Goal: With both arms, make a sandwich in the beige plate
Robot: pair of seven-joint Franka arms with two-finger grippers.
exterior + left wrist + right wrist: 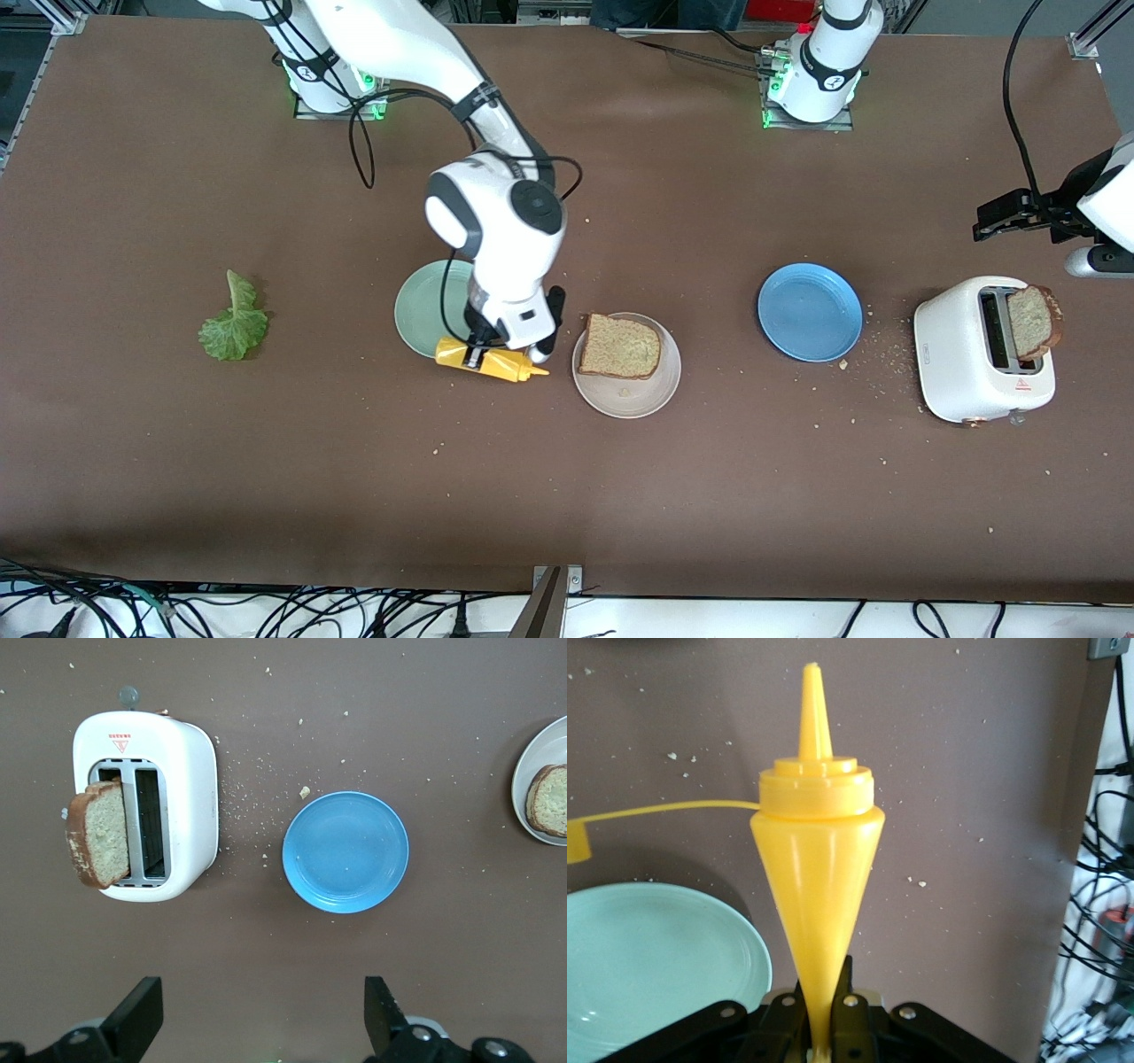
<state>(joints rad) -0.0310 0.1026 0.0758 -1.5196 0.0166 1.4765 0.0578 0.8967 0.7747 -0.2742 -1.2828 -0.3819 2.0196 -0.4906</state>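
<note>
Right gripper [483, 353] is clamped tight on a yellow squeeze bottle [493, 361], and it holds that bottle on its side, nozzle aimed toward the beige plate [627, 397]. In the right wrist view the bottle [817, 877] runs straight out from the pinched fingers, cone-shaped, its little cap dangling loose on a thin strap. The gripper hangs over the edge of the mint-green plate [425, 306], on the side nearer the front camera, and that plate is bare.

Just beside it, toward the left arm's end of the table, sits the beige plate with one slice of brown speckled bread [622, 346] lying flat on it, covering the half farther from the front camera. That is the only part of the sandwich in place; nothing lies on top of the slice.

The lettuce leaf [233, 323] lies on the brown table [266, 461], well apart toward the right arm's end. Toward the left arm's end come the blue plate [810, 311], bare, then the white toaster [979, 354] with a second slice [1032, 321] sticking up out of one slot, crumbs scattered between the two.

Left gripper [257, 1014] waits in the air with its fingers [137, 1010] spread wide and nothing between them, hanging over the table near the toaster and the blue plate.
</note>
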